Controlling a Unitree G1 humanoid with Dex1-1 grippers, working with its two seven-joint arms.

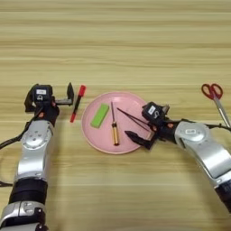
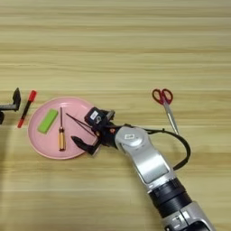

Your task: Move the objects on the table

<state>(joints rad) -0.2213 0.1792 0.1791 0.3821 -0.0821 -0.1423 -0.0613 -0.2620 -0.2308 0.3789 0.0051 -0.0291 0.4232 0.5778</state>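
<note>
A pink plate (image 1: 97,137) lies at the table's (image 1: 117,45) middle. On it are a flat green block (image 1: 99,115), a small screwdriver with an orange handle (image 1: 114,129) and thin black tweezers (image 1: 131,117). A red marker (image 1: 77,103) rests on the wood just left of the plate. My right gripper (image 1: 146,122) is open at the plate's right rim, with one finger (image 1: 135,137) over the rim and the tweezers' near end between the fingers. My left gripper (image 1: 57,96) is open with nothing in it, its finger (image 1: 70,92) just left of the marker.
Red-handled scissors (image 2: 165,104) lie on the wood to the right of my right arm. A black cable runs along the right forearm (image 2: 182,149).
</note>
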